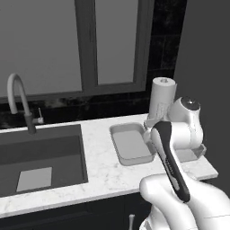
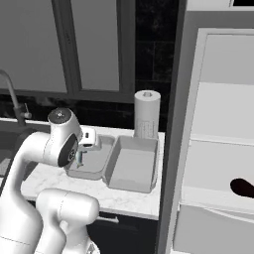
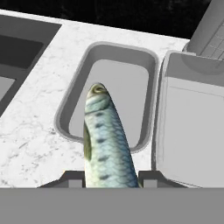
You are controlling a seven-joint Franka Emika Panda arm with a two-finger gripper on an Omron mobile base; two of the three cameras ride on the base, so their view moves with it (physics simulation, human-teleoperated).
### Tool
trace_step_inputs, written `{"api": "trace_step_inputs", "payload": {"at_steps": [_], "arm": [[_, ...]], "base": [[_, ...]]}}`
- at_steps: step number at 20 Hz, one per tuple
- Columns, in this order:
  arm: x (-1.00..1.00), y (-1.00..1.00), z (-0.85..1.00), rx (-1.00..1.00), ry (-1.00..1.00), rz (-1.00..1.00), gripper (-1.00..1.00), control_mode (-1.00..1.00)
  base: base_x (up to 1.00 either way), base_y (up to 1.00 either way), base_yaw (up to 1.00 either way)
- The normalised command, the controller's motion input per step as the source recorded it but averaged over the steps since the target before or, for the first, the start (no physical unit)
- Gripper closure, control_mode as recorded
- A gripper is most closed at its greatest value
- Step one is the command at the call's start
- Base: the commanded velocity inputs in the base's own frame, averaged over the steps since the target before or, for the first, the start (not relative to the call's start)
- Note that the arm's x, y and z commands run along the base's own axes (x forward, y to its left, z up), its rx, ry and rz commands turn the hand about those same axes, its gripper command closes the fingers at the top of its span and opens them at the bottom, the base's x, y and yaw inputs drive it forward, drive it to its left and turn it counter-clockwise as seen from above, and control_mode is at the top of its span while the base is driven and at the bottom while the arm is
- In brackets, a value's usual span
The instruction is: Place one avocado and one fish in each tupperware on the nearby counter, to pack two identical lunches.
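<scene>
1. Left base view shows the counter [image 1: 103,173], white and marble-veined, running from the sink [image 1: 40,157] at the left to the dark wall at the right, over dark cabinets.
2. Behind it stands a window [image 1: 90,45] with a dark frame, and a curved faucet [image 1: 18,101] rises at the back of the sink.
3. In the right base view a tall pale unit with shelves [image 2: 223,149] stands just right of the counter's end; a dark rounded thing [image 2: 243,187] lies on one shelf, too unclear to name.
4. A paper towel roll [image 2: 147,114] stands upright at the back of the counter, behind the containers.
5. Two grey tupperware trays lie side by side near the counter's right end: the left tupperware [image 3: 109,92] and the right tupperware [image 3: 192,131], their rims almost touching.
6. The gripper [image 3: 111,177] hangs above the near rim of the left tupperware, its fingers closed on the fish [image 3: 105,140].
7. The fish, blue-grey and scaled, points head-first away from the hand, over the floor of the left tupperware; whether it touches the tray cannot be told.
</scene>
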Motion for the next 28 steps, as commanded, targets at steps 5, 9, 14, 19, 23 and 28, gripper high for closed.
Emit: {"api": "trace_step_inputs", "payload": {"at_steps": [5, 9, 14, 19, 23, 28], "arm": [[0.88, 0.28, -0.26, -0.01, 0.0, -0.12, 1.0, -1.0], [0.72, 0.19, -0.34, -0.02, 0.0, -0.15, 1.0, -1.0], [0.45, 0.0, -0.41, -0.01, 0.0, -0.13, 1.0, -1.0], [0.36, 0.0, -0.32, 0.0, 0.0, -0.09, 1.0, -1.0], [0.28, -0.04, -0.28, 0.0, 0.0, -0.08, 1.0, -1.0], [0.21, -0.08, -0.28, 0.0, 0.0, -0.05, 1.0, -1.0]], "base": [[0.0, 0.0, 0.0], [0.0, 0.0, 0.0], [0.0, 0.0, 0.0], [0.0, 0.0, 0.0], [0.0, 0.0, 0.0], [0.0, 0.0, 0.0]]}}
